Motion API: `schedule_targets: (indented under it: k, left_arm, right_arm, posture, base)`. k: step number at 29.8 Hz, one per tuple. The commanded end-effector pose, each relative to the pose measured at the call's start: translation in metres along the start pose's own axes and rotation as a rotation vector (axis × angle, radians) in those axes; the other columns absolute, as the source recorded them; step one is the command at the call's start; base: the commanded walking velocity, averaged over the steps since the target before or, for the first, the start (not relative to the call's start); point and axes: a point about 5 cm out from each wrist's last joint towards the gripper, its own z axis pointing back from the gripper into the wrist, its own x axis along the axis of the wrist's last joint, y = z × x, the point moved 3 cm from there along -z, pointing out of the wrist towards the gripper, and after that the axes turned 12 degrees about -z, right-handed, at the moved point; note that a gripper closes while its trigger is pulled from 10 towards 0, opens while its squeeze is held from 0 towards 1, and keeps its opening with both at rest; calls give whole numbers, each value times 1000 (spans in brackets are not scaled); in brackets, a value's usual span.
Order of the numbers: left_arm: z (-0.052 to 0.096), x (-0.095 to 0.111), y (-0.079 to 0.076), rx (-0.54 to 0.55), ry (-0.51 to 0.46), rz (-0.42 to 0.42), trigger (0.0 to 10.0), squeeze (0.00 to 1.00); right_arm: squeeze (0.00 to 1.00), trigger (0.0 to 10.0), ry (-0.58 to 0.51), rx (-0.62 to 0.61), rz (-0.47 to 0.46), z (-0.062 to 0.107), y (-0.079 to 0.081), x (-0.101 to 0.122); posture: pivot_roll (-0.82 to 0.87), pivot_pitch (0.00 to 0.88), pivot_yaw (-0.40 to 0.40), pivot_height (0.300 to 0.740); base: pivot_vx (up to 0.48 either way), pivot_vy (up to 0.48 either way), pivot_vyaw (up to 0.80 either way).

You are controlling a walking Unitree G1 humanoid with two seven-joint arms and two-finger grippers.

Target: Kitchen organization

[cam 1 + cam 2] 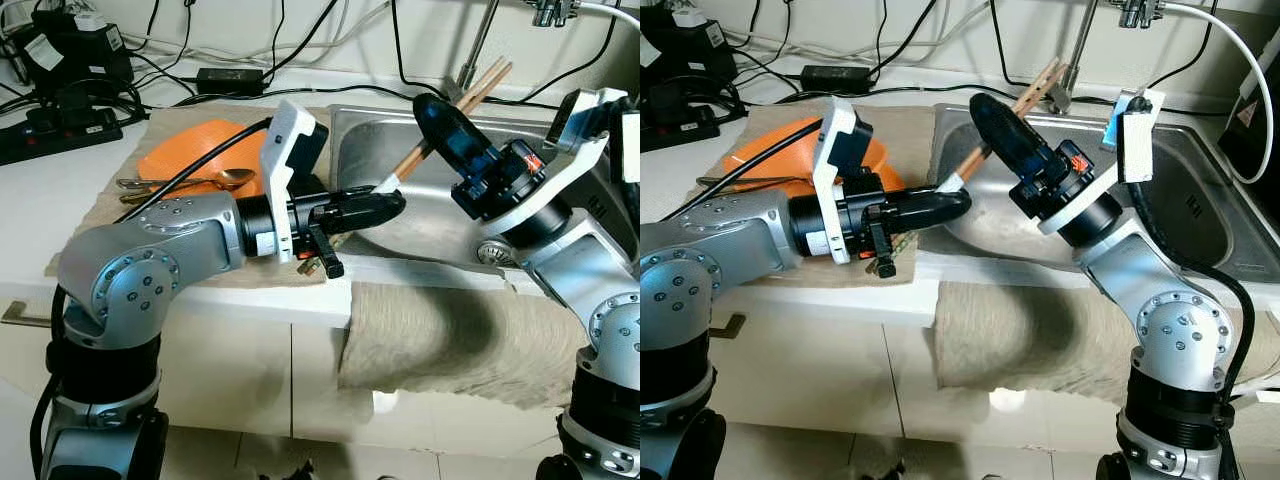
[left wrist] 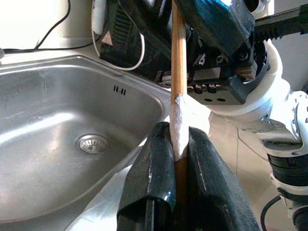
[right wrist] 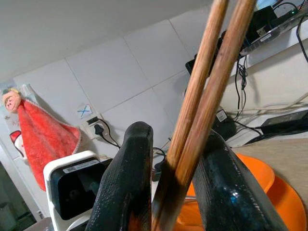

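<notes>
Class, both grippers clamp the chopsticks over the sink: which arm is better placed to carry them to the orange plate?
Left, probably. The left gripper holds the chopsticks near their white band, closer to the orange plate; the right gripper sits farther over the sink.

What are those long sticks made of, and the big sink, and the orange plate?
The chopsticks look like wood: brown with a fine grain, and white wrapping partway along. The sink looks like brushed stainless steel, grey with soft reflections. The orange plate is probably plastic, smooth and evenly bright, though that is a guess.

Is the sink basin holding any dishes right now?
No, the left wrist view shows the steel sink bare around its drain.
</notes>
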Motion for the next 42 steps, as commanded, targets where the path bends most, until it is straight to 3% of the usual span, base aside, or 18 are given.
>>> schedule_targets:
  k: [1,21,22,37,38,39,42]
  left_arm:
    - [-3,4,-5,-34,-3,-12,10000,0]
    - [-2,6,4,8,-9,-14,10000,0]
    - [-2,5,5,10,-8,-10,10000,1000]
    - [-3,10,4,8,-33,-28,10000,1000]
    - [-3,10,4,13,-38,-36,10000,224]
    - [-2,12,5,21,-52,-45,10000,0]
    - [-1,14,8,35,-64,-42,10000,0]
  right_arm:
    - [0,0,-1,29,16,-4,6,3]
    - [0,0,-12,44,13,-4,9,3]
    - [0,0,-14,43,13,-4,9,4]
    - [0,0,-21,18,44,1,5,11]
    - [0,0,-21,14,51,2,4,12]
    - [0,0,-24,9,60,4,3,16]
    - [0,0,-19,-3,80,6,2,18]
  posture:
    - [-35,0,-14,740]
    - [-34,0,-14,740]
    - [-35,0,-13,740]
    - [-38,0,-14,740]
    - [-38,0,-14,740]
    - [-38,0,-14,740]
    - [-38,0,-14,740]
  base:
    - [0,0,0]
    - [0,0,0]
    - [0,0,0]
    - [0,0,0]
    - [0,0,0]
    - [0,0,0]
    - [0,0,0]
